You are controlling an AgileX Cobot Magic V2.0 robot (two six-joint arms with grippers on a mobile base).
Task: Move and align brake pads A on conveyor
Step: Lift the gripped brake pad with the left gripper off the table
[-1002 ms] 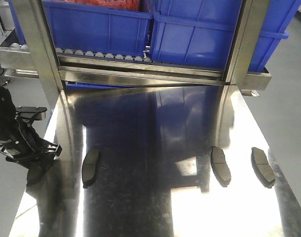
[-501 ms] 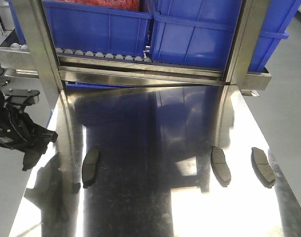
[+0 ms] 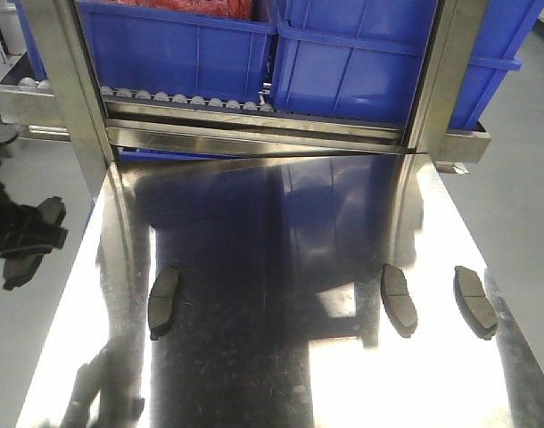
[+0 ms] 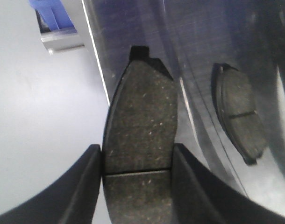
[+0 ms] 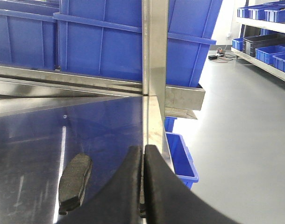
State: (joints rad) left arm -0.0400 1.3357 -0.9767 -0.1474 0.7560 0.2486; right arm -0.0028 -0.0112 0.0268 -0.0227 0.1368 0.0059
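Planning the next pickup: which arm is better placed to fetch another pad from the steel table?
Likely right. The right hand is shut and empty, with a nearby pad beside it; the left hand is clamped on its held pad, left of the steel table.

No legible text in any view. Blue bins (image 3: 174, 45) show no readable labels. Brake pads (image 3: 399, 299) show no readable stamps.

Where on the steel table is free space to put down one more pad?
The widest bare patch on the steel table lies between the left pad and the middle pad. The band from the pads up to the roller rack is bare too. Crowded: the right side, where the middle pad and right pad lie close together.
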